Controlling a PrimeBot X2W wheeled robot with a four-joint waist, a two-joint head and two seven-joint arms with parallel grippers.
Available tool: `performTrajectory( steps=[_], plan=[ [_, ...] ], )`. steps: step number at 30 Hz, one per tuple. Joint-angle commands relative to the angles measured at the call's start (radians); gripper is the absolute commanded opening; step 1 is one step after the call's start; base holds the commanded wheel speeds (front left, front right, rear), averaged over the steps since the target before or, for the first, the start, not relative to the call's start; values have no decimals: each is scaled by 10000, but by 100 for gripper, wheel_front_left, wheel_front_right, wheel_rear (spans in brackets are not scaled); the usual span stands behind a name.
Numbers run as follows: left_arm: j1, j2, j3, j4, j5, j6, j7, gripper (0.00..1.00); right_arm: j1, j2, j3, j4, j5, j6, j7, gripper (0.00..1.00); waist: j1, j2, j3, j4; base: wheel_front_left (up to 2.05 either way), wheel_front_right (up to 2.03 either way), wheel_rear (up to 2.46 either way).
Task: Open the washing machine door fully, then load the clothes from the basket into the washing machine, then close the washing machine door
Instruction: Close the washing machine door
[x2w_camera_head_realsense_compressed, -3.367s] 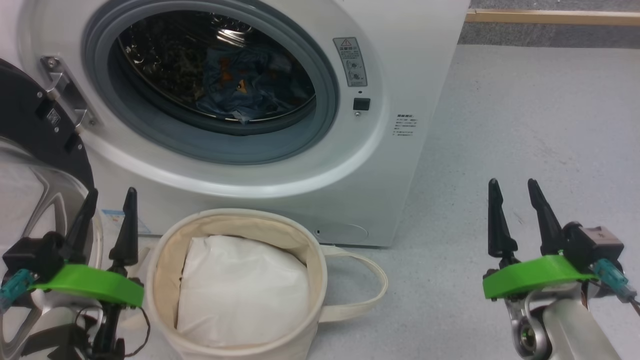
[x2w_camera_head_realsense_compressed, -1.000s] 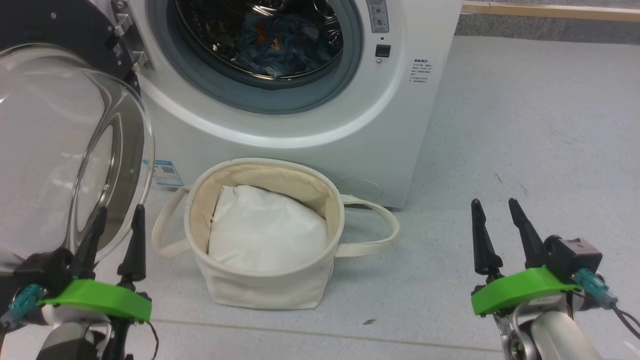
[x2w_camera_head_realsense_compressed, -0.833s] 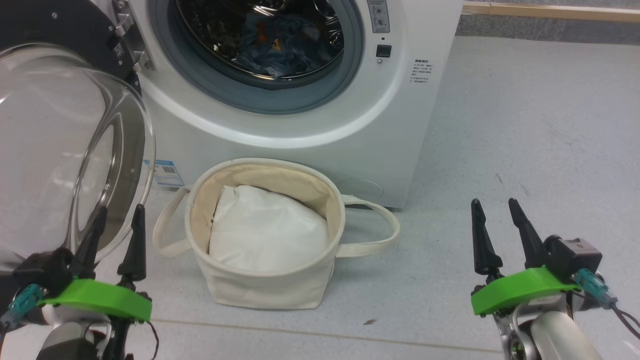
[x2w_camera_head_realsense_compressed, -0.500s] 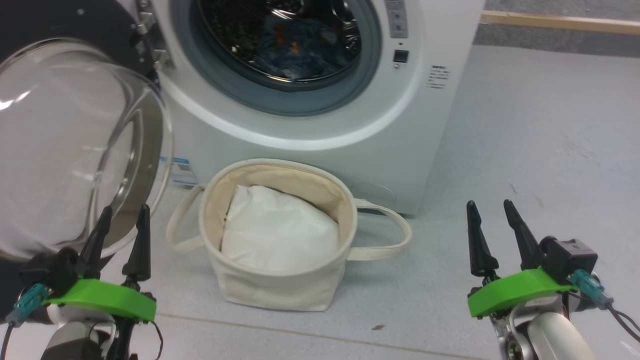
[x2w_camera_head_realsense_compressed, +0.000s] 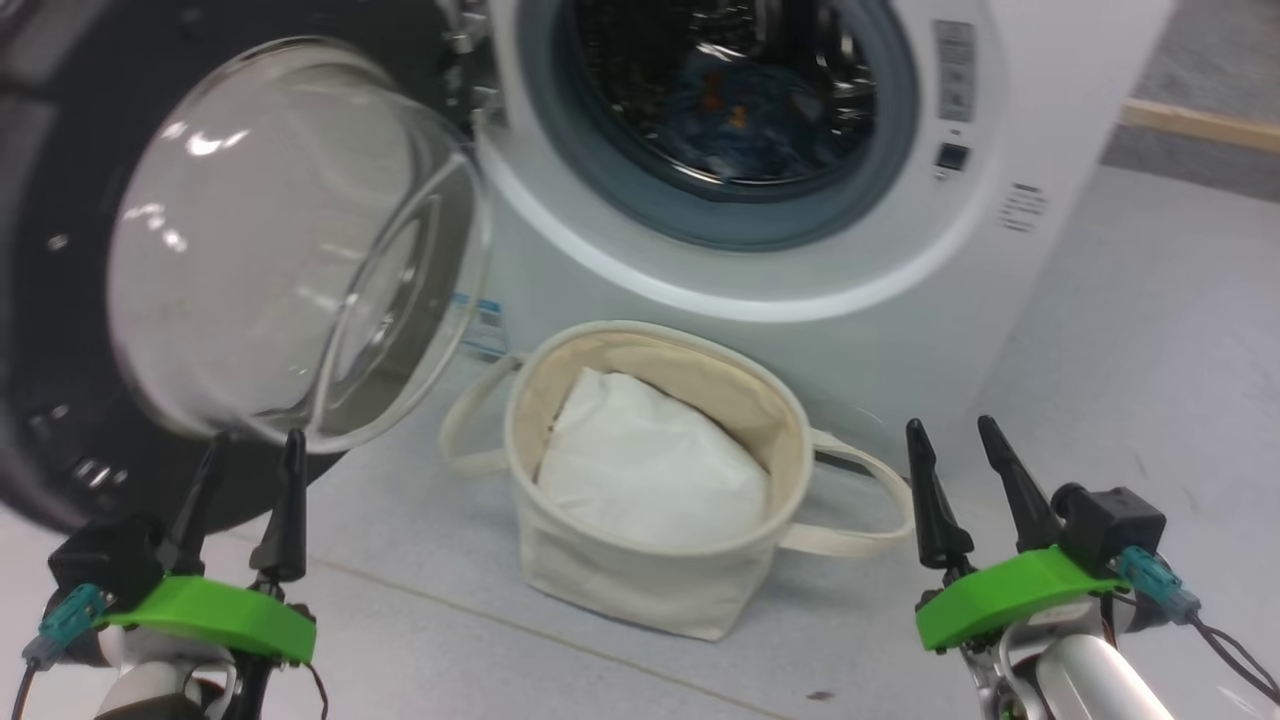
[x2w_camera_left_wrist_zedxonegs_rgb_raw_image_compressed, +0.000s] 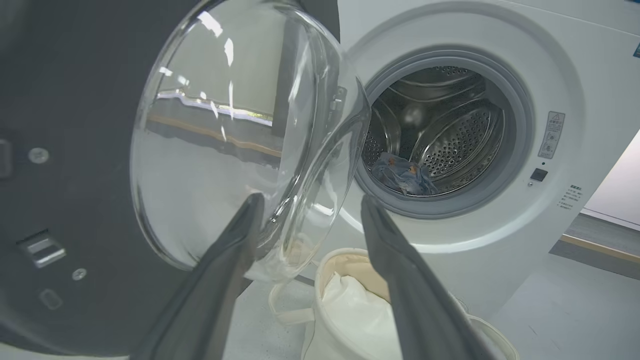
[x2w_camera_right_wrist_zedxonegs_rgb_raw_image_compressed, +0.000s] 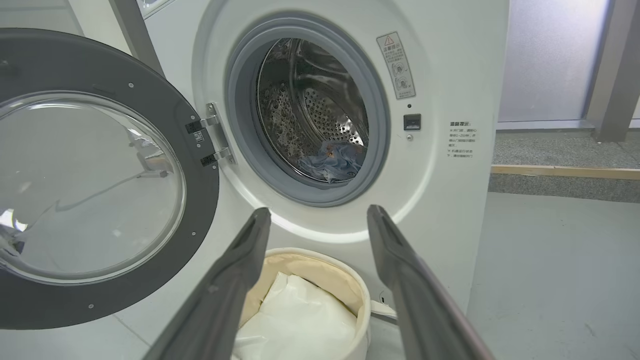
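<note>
The large round washing machine door, glossy black rim around a bulging clear glass bowl, stands swung wide to the left of the white front-loading washing machine; of the clothes, a light blue garment with orange marks lies low in the steel drum, and whether the cream one lies with it I cannot tell; the small round cream canvas basket sits on the floor just before the machine, holding a plain white padding cloth; loading looks done, so the step in hand is most likely closing the door; the left gripper hangs with fingers spread and nothing between them, just below the glass bowl; the right gripper is likewise released and empty, beside the basket's looped handle; to close well, press on the black rim at the edge far from the metal hinge, not on the curved glass, where a fingertip could slip; follow the door's arc rather than pushing straight; mind that the lower rim passes above the basket; see that no cloth trails over the grey rubber ring; push until the catch seems to hold
</note>
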Motion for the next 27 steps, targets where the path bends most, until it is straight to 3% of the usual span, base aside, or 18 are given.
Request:
performTrajectory(
  steps=[1, 7, 14, 18, 27],
  plan=[
    [-310, 227, 399, -291, 59, -58, -57, 100, -244, -114, 185, -276, 58, 73, -122, 100, 0, 0, -83, 441, 0, 0, 0],
    [-291, 83, 673, -183, 39, -56, -57, 100, -205, -136, 266, -216, 117, 73, -122, 100, 0, 0, -152, 1244, 0, 0, 0],
    [-334, -144, 1454, -16, 750, 90, -57, 100, -151, -82, 270, -217, 155, 73, -122, 100, 0, 0, -201, 2290, 0, 0, 0],
    [-215, -185, 1894, -100, 1069, 231, -57, 100, -256, 15, 508, -153, 194, 73, -122, 100, 0, 0, -182, 2469, 0, 0, 0],
    [95, -455, 2613, -572, 1325, 120, -57, 100, -796, 8, 1102, 128, 385, 73, -122, 100, 0, 0, -50, 2644, 0, 0, 0]
  ],
)
